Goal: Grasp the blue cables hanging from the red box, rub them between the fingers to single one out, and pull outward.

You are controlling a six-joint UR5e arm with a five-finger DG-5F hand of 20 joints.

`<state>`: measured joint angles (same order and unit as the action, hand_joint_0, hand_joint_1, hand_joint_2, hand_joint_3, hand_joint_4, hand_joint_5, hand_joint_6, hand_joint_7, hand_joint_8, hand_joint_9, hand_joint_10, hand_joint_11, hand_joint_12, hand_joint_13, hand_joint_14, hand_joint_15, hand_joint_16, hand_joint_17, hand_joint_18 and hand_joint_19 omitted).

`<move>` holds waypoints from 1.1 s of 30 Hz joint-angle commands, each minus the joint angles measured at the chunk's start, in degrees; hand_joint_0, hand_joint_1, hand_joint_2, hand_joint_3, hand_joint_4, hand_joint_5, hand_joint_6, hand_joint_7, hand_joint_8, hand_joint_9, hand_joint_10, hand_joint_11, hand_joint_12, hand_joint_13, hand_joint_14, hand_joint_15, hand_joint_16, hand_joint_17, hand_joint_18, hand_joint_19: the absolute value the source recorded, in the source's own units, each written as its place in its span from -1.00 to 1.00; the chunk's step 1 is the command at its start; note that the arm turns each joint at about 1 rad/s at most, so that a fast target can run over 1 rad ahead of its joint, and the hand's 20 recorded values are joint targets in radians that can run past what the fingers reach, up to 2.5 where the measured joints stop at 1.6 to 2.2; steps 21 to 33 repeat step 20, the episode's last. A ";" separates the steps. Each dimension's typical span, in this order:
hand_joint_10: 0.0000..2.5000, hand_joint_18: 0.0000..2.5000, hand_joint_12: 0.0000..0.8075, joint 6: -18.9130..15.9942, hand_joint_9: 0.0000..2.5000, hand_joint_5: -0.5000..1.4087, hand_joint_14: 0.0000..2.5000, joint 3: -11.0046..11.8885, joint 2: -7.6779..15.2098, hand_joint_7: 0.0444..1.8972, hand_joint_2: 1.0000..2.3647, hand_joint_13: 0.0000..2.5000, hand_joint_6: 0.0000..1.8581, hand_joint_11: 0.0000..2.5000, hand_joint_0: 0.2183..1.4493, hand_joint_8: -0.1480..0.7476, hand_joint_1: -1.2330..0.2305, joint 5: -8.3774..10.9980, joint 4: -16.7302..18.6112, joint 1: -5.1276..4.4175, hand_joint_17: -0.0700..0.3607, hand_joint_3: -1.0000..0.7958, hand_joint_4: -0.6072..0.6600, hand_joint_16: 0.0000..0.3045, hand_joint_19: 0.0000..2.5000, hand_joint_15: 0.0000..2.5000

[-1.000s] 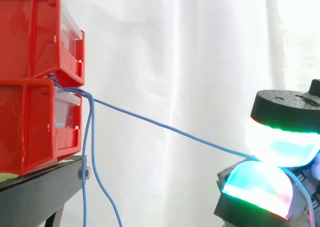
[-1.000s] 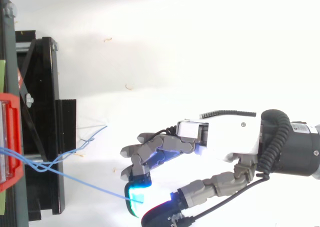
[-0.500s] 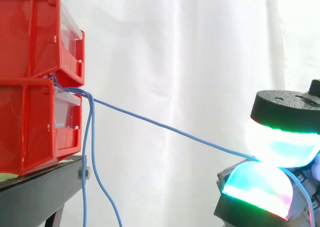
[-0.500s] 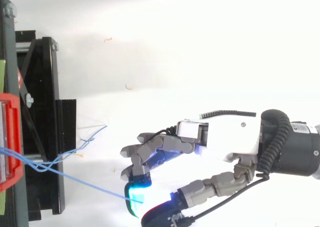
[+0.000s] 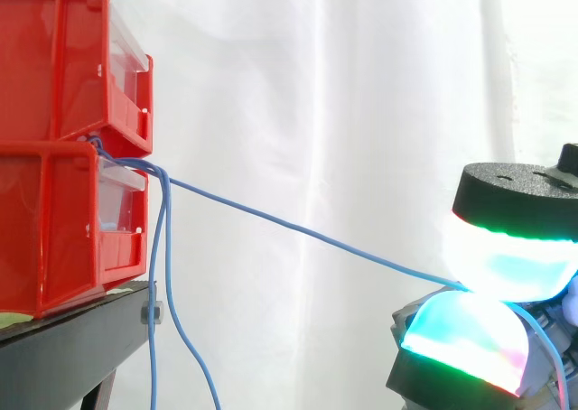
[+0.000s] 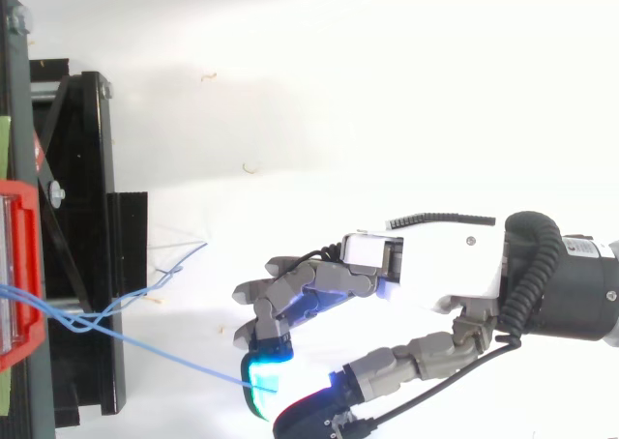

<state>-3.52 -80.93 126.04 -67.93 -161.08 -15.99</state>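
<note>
Between the lower red box (image 5: 45, 229) on the left and the hand (image 6: 445, 265) on the right, a single blue cable (image 5: 312, 236) is drawn taut in a straight line that slopes down to the right in the side view. Its right end is pinched between two glowing pads (image 5: 506, 265), one set above the other, lit cyan and white with green and magenta edges. The hand is thus closed on this one cable, and from above the remaining fingers are seen curled beside the pinch. The cable's left end is led out over the top front edge of the lower box, just under the upper red box (image 5: 54, 58) stacked on it. From the same spot the other blue cables (image 5: 159, 274) are left hanging past the front of the lower box and the edge of the black stand (image 5: 72, 347), well apart from the hand. From above, thin loose ends (image 6: 179, 260) are seen spread just right of the stand over a white surface (image 6: 338, 101). A white curtain (image 5: 316, 85) is hung behind everything.
</note>
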 commanded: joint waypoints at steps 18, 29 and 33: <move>-1.00 -1.00 0.03 0.00 -0.58 -0.69 -1.00 -0.02 -0.01 0.20 -0.95 -0.81 -0.05 -0.95 -0.29 0.14 -0.26 -0.01 -0.03 -0.01 -0.14 -0.05 0.00 -0.66 -1.00 -1.00; -1.00 -1.00 0.02 0.00 -0.59 -0.69 -1.00 -0.02 -0.01 0.20 -0.95 -0.82 -0.05 -0.95 -0.29 0.14 -0.26 -0.01 -0.03 -0.01 -0.13 -0.05 0.00 -0.66 -1.00 -1.00; -1.00 -1.00 0.02 0.00 -0.59 -0.69 -1.00 -0.02 -0.01 0.20 -0.95 -0.82 -0.05 -0.95 -0.29 0.14 -0.26 -0.01 -0.03 -0.01 -0.13 -0.05 0.00 -0.66 -1.00 -1.00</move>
